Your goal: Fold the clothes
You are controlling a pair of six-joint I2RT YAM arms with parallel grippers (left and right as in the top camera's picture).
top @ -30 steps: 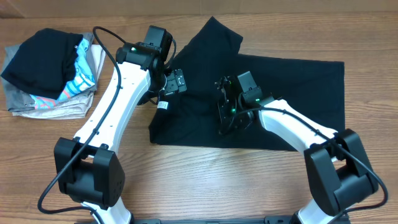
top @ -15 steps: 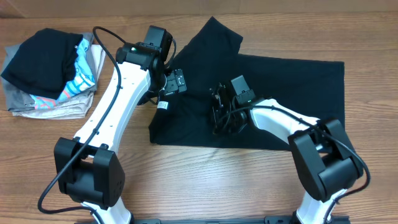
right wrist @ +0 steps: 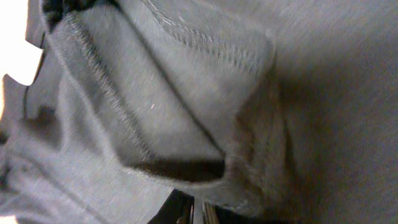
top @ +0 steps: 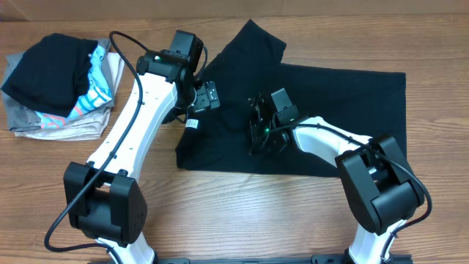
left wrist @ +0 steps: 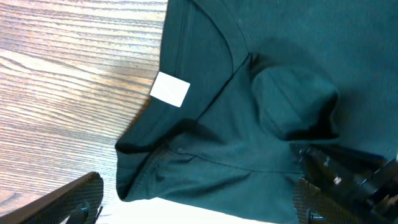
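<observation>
One wooden table [top: 242, 220] — black T-shirt [top: 352, 103]

Left fingers [left wrist: 62, 200] wide — right fingers [top: 254, 141] together

Black T-shirt [top: 344, 110]: 1, centre to right of frame. White label [top: 192, 124]: 1. Garment pile [top: 58, 88], upper left: 1; pieces within not countable. Robot arms: 2, left arm [top: 139, 110], right arm [top: 322, 137].

a pale wood-grain table [top: 242, 213] fills the view under even light.
</observation>
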